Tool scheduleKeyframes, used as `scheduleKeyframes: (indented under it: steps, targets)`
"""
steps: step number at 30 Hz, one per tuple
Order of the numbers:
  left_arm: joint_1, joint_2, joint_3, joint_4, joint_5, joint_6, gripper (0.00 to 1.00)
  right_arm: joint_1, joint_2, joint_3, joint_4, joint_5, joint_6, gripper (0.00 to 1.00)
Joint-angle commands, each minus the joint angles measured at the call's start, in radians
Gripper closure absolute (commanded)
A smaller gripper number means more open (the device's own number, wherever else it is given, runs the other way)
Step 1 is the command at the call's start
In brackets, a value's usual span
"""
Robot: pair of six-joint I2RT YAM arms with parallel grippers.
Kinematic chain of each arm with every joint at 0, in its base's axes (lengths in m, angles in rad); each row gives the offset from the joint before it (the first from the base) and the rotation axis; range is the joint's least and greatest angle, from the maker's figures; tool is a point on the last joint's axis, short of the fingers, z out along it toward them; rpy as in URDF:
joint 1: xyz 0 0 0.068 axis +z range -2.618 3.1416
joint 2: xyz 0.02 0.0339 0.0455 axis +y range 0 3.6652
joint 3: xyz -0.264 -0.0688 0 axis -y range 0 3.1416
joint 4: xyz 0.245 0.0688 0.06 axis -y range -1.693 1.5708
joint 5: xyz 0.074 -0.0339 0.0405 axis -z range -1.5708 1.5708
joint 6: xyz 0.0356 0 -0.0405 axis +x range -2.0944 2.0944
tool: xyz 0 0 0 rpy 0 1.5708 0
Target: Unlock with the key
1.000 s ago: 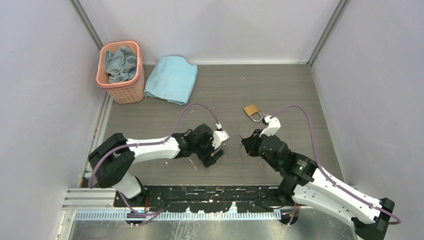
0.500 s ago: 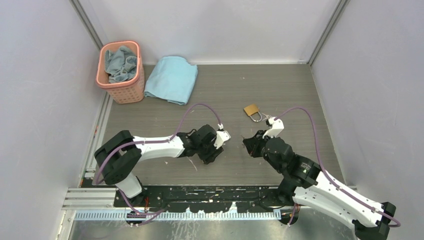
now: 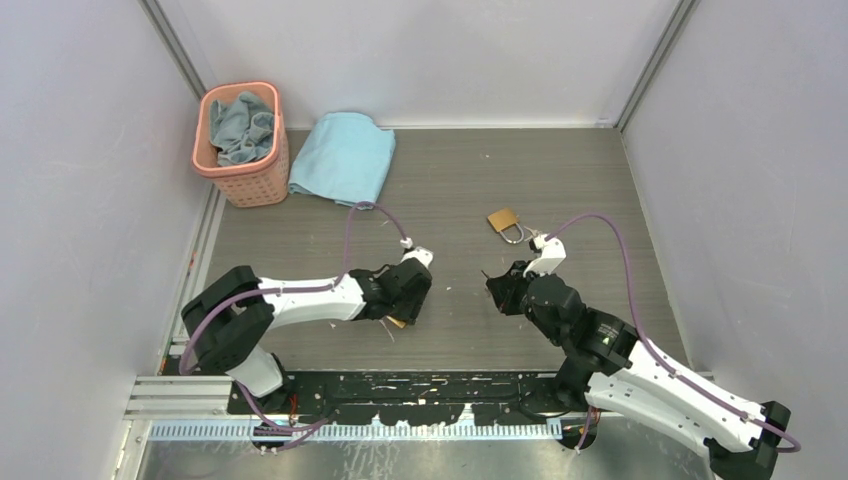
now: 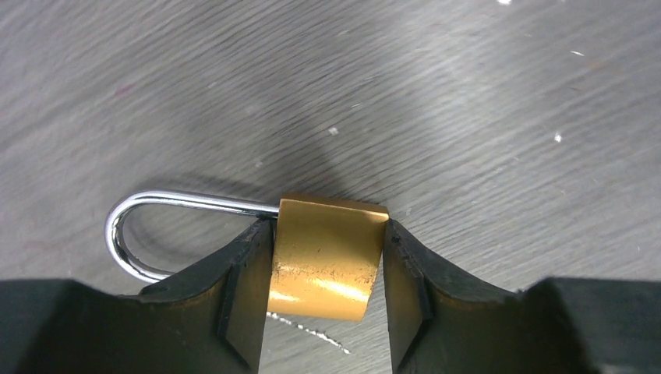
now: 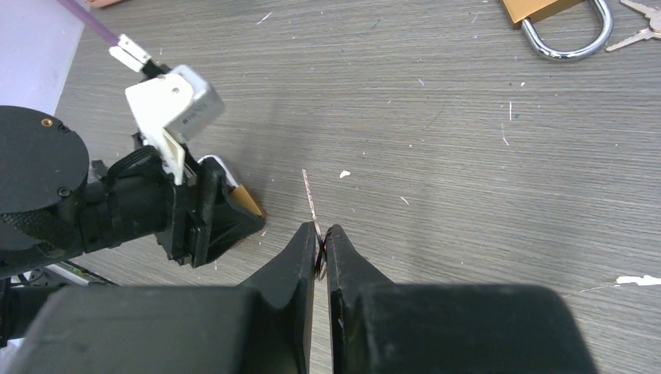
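From above, the left gripper [image 3: 407,310] lies low over the grey wood-grain table [image 3: 450,180], a sliver of brass padlock [image 3: 398,322] showing at its jaws. The right gripper [image 3: 490,279] faces it across a bare strip of table. Just beyond the right jaws, apart from them, a second padlock [image 3: 504,221] lies flat. Far beyond the left jaws sit a folded blue cloth [image 3: 343,158] and a pink slotted basket [image 3: 250,182]. Walls [image 3: 90,200] close three sides, well apart from both jaws.

The left wrist camera shows two black fingers [image 4: 243,288] clamped on the padlock's smooth, scuffed, rectangular body, touching both flat sides. Its curved chrome shackle [image 4: 210,202] sticks out past one finger over open tabletop.

The right wrist camera shows those jaws pinched shut on the key [image 5: 310,196], a thin metal blade seen edge-on, poking forward from the tips. The held padlock is ahead and left of them, apart, with open flecked table between; loose keys [image 5: 641,22] rest beside the second padlock far ahead to the right
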Motion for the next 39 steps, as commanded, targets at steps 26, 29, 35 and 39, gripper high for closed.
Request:
scheduleKeyframes:
  steps: [26,29,35,39]
  targets:
    - [-0.16,-0.238,-0.007,-0.071,-0.206,-0.454,0.09,0.001,-0.023,0.03,-0.014,0.057,0.014,0.99]
    - [-0.16,-0.284,0.061,-0.141,-0.182,-0.195,0.1,0.0,-0.047,0.032,-0.035,0.059,0.016,0.99]
    - [-0.16,-0.319,0.129,-0.263,-0.089,0.276,0.1,0.0,-0.099,0.02,-0.05,0.056,0.017,0.99]
    - [-0.162,-0.374,0.085,-0.23,0.094,0.575,0.1,0.001,-0.134,-0.003,-0.03,0.052,0.023,0.99]
